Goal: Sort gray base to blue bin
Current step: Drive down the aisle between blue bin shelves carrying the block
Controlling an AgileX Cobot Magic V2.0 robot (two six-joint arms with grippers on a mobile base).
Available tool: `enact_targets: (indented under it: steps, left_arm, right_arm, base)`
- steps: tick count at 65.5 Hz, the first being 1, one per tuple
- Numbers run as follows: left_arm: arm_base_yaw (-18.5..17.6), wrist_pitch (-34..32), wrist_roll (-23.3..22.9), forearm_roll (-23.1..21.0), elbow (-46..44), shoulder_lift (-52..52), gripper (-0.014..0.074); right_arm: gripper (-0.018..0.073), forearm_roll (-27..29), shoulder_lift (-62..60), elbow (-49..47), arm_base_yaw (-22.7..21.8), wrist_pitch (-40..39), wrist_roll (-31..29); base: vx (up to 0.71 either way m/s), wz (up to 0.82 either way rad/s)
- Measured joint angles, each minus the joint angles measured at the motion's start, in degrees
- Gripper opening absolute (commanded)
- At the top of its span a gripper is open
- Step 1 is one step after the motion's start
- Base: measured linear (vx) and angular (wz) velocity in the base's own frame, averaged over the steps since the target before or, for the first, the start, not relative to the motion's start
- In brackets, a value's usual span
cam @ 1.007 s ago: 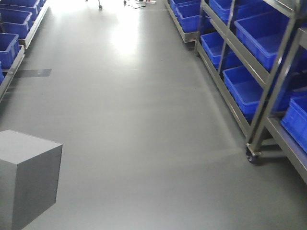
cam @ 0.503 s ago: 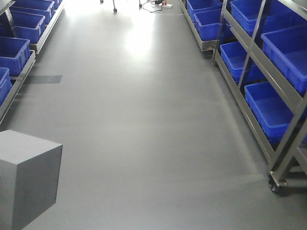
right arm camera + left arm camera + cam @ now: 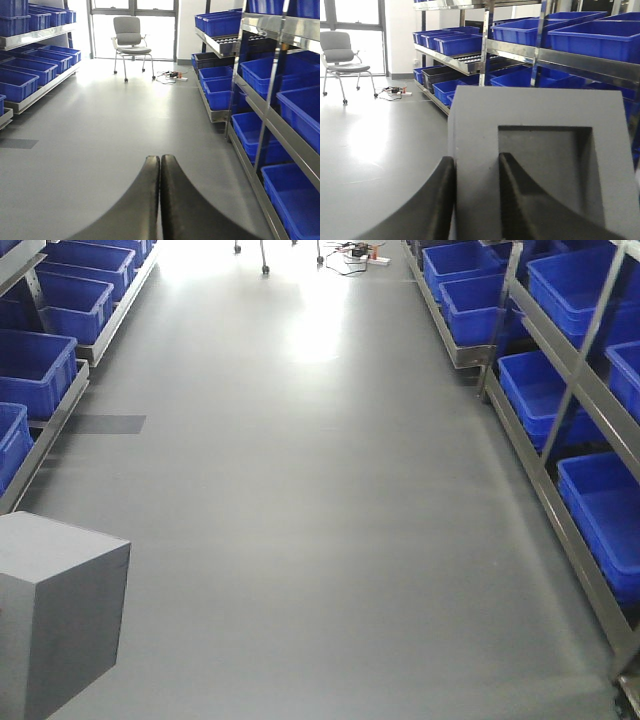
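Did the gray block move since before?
Yes. The gray base keeps its picture corner, but the dark floor patch has slid right and nearer, so it moved forward and leftward.

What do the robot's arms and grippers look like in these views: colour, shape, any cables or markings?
The left gripper and the right gripper each show two matte black fingers. These are broad at the base, then curve and narrow to rounded tips. No cables, labels or markings show on them. The arms themselves are not in view in any picture.
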Motion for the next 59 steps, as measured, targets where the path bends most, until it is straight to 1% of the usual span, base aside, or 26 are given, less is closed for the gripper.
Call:
enact_targets:
  steps: [59]
  left_arm:
    - [0.0, 0.0, 0.0, 0.0, 0.0, 0.0, -0.0006]
  right_arm:
    - [-0.0009, 0.0, 0.0, 0.0, 0.0, 0.0, 0.0]
  base:
    - [0.46, 0.02]
